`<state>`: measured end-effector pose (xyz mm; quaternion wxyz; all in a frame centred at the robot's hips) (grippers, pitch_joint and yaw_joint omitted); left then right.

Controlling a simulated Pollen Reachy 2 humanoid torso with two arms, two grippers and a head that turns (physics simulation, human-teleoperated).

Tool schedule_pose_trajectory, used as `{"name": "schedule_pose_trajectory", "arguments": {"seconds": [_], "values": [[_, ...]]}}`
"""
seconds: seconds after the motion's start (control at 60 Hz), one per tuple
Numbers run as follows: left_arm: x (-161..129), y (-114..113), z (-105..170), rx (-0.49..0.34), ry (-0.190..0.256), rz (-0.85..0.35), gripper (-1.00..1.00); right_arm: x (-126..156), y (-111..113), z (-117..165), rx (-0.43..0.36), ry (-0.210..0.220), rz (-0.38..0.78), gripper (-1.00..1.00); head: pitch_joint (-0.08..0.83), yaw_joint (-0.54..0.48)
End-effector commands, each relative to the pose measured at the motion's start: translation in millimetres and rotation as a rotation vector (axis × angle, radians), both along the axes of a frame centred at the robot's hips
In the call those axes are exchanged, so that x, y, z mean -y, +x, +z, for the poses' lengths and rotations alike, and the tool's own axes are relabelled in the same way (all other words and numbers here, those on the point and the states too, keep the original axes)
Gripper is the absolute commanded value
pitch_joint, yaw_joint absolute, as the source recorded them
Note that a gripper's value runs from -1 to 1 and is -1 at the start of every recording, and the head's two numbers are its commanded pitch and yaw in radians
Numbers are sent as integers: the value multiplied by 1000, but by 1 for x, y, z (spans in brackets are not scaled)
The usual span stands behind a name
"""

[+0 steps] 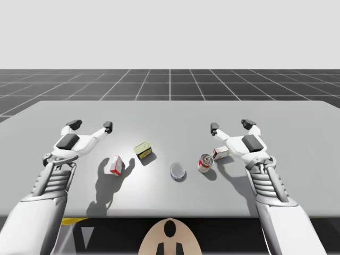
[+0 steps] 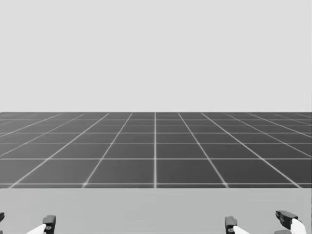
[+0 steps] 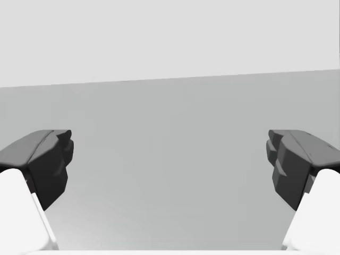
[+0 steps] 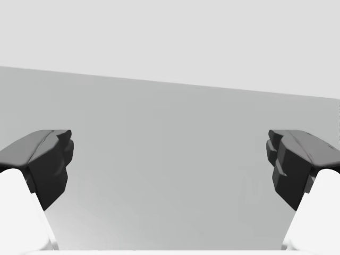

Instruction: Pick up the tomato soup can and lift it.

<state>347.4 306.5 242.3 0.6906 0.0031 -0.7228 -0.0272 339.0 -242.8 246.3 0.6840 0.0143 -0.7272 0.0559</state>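
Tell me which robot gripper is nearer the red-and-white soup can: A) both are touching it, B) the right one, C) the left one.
B: the red-and-white can stands on the table close to the right gripper, while the left gripper is far over on the other side.

Grey table (image 1: 170, 119), red-and-white can (image 1: 206, 162)

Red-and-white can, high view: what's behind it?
A small red-and-white box sits just behind the red-and-white can, toward my right hand. My right arm covers the box's far end.
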Motion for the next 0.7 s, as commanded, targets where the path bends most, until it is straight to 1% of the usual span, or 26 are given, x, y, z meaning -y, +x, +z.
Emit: {"name": "schedule_pose_trajectory", "arguments": {"seconds": [0.017,0.117,0.133,0.2,0.217,0.267,0.283,0.317,0.45,0.5,0.517,0.55,0.6,0.7], "values": [[0,0,0,0,-1,-1,-1000,-1,-1,-1,5,6,-16,-1000,6,-4],[0,0,0,0,-1,-1,-1000,-2,-1,2,7,5,-10,-1000,47,-1],[0,-1,0,1,0,0,-1000,-1,-1,2,7,-2,-12,-1000,70,2],[0,0,0,2,0,0,-1000,-1,-1,2,7,-6,-14,-1000,107,6],[0,0,0,2,0,0,-1000,-1,0,1,8,-9,-16,-1000,138,8],[0,0,0,3,2,1,-1000,-2,0,1,8,-15,-17,-1000,169,10],[-1,0,0,3,4,2,-1000,-2,0,0,7,-16,-16,-1000,201,12],[-1,0,0,2,5,3,-1000,-2,0,0,6,-19,-15,-1000,219,12],[-1,1,-1,0,10,5,-1000,-3,2,-2,1,-27,-12,-1000,345,6],[-1,1,0,0,11,4,-1000,-3,2,-2,-1,-30,-12,-1000,389,-1],[-1,1,0,0,11,4,-1000,-3,2,-2,-1,-30,-12,-1000,389,-1],[-1,1,0,0,11,4,-1000,-3,2,-2,-1,-31,-11,-1000,425,-13],[-1,1,0,1,11,4,-1000,-4,2,-2,-1,-31,-11,-1000,447,-24],[-1,1,1,2,8,4,-1000,-3,3,-3,-3,-31,-13,-1000,520,-70]]}}
